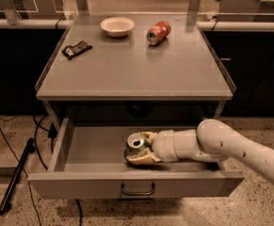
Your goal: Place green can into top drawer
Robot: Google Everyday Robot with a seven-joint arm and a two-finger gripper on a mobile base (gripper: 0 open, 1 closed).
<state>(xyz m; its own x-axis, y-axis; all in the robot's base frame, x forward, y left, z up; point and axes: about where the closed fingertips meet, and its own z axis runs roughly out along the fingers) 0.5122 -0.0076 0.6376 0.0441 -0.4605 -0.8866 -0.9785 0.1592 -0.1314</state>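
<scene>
- The top drawer point(70, 147) stands pulled out below the front edge of the bench point(136, 74), and its floor shows from above.
- The gripper point(135, 150) is inside the drawer, about midway between the bench's left and right edges, just behind the drawer's front panel.
- Its cream fingers point(141, 160) are clenched around the green can point(136, 141), one on the near side and one on the far side.
- The green can stands upright in that grasp with its silver top facing up. Whether its base touches the drawer floor cannot be told.
- The arm point(212, 142) reaches in from the right, passing over the drawer's right front corner.
- A small bar handle point(138, 190) sits at the centre of the front panel.
- On the bench top, a pale bowl point(117, 26) sits near the back edge.
- A red can point(158, 32) lies on its side just to the bowl's right.
- A dark wrapper point(76, 49) lies near the left edge.
</scene>
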